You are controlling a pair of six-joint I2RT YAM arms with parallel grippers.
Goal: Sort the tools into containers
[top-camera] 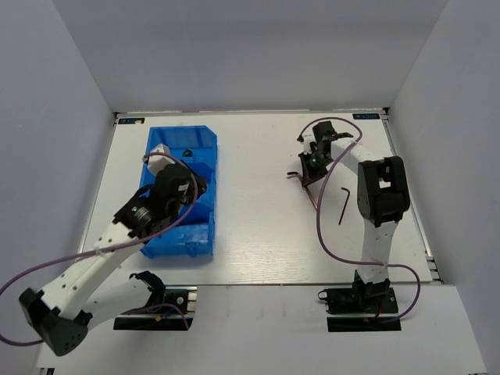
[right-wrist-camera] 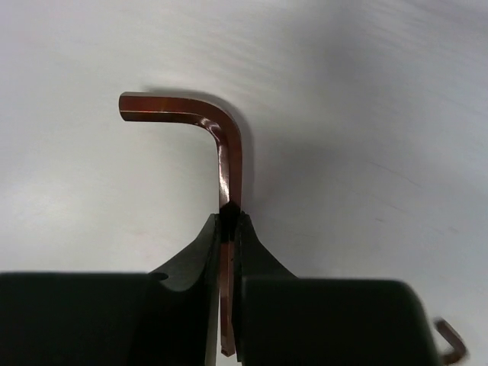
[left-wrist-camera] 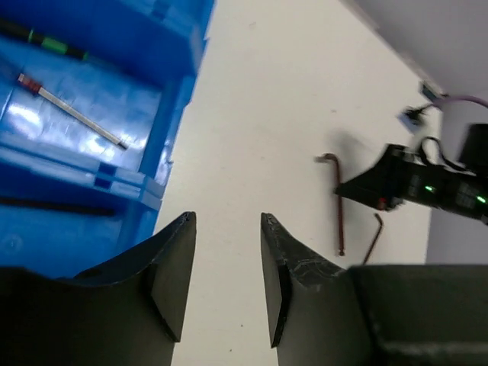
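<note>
Right fingers (right-wrist-camera: pixel 200 263) pinched the dark red-brown L-shaped hex key (right-wrist-camera: pixel 230 160) by its long shaft, over the white counter (top-camera: pixel 258 226) (second key (top-camera: pixel 344 205) nearby). Left fingers (left-wrist-camera: pixel 171 282) gaped empty beside the translucent blue plastic bin (top-camera: pixel 195 241). Best: lift straight, pinch firm, or the shaft swivels.

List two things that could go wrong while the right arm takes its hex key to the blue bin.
1. The right gripper pinches the hex key by its thin shaft, at the tips; it may swivel or slip out.
2. The left gripper hangs open at the blue bin, so the arms could collide there.
</note>
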